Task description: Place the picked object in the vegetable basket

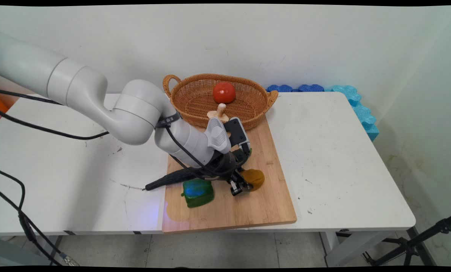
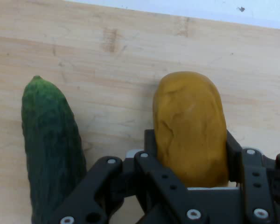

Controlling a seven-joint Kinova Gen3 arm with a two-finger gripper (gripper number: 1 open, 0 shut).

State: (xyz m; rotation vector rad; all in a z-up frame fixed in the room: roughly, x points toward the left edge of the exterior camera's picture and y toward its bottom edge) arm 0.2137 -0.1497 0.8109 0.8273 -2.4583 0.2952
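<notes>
My gripper is low over the wooden cutting board, shut on a yellow-brown potato. In the hand view the potato sits between the two black fingers, which press on both its sides, and it rests on or just above the board. A dark green cucumber lies alongside the potato, to its left in the hand view. In the main view the hand hides most of the cucumber. A green bell pepper lies on the board left of the gripper.
A wicker basket stands behind the board and holds a red tomato and a small wooden mushroom-shaped piece. Blue foam blocks line the table's back right edge. Black cables hang at the left.
</notes>
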